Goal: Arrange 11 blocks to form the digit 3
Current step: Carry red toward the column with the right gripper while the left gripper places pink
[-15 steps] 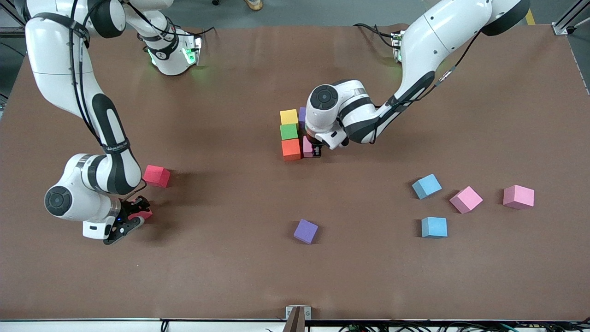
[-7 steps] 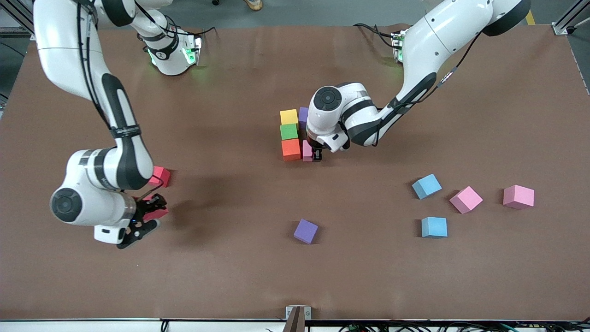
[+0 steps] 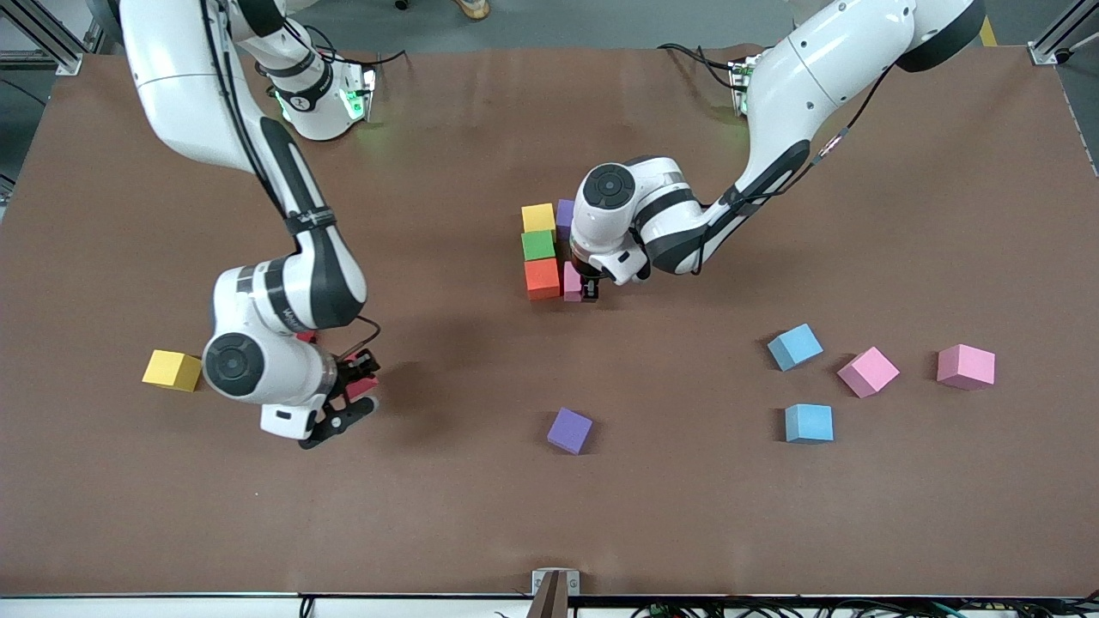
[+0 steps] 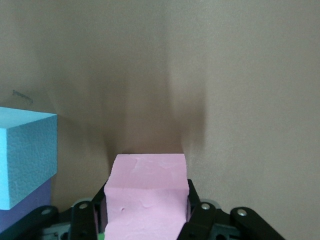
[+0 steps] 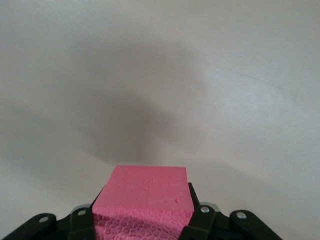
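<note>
Left jaws clamped on pink block (image 3: 572,281) beside upright three-cube column (image 3: 539,252); right jaws gripping red block (image 3: 361,386) aloft.

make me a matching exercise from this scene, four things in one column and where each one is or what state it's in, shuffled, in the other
Things:
1. left claw
2. right claw
3. orange block
4. loose purple block

Places or states:
A. lying alone on the table, nearer the front camera than the built cluster
B. shut on a red block
C. touching the green block in the cluster
D. shut on a pink block beside the cluster

Pairs: 1-D, 2-B, 3-C, 4-A
</note>
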### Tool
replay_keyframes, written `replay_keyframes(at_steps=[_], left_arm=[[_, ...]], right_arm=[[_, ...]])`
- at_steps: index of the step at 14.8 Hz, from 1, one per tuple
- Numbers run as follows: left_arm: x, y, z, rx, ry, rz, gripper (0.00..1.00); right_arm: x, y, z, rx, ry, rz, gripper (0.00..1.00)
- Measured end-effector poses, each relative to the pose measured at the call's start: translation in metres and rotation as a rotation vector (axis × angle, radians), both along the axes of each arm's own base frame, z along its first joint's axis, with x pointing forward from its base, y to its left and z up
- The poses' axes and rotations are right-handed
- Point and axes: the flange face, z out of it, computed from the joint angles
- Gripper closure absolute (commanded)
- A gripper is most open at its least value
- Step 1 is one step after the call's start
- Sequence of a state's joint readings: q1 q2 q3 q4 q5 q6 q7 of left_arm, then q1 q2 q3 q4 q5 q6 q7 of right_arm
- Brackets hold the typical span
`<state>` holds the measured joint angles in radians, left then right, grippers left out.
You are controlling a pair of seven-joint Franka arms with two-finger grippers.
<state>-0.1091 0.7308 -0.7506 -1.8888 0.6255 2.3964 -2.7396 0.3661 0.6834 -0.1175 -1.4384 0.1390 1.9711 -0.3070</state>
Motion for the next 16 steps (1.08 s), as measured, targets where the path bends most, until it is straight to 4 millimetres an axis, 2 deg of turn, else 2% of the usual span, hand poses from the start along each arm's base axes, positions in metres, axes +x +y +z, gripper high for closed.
replay_keyframes(at_steps=[2, 4, 9, 16], left_arm=[[-0.003, -0.003, 0.000, -0.001, 0.000, -0.006, 0.91], [-0.005, -0.005, 0.000, -0.001, 0.001, -0.011, 0.91], [-0.006, -0.006, 0.000, -0.001, 0.001, -0.012, 0.91], [-0.006, -0.009, 0.000, -0.006, 0.001, -0.008, 0.91]], right_arm=[[-0.005, 0.016, 0.000, -0.007, 0.000, -0.023, 0.72], [-0.006, 0.022, 0.001, -0.010, -0.002, -0.033, 0.72], [-0.002, 0.011, 0.002, -0.016, -0.006, -0.049, 0.74], [-0.001, 0.013, 0.005, -0.014, -0.012, -0.048, 0.74]])
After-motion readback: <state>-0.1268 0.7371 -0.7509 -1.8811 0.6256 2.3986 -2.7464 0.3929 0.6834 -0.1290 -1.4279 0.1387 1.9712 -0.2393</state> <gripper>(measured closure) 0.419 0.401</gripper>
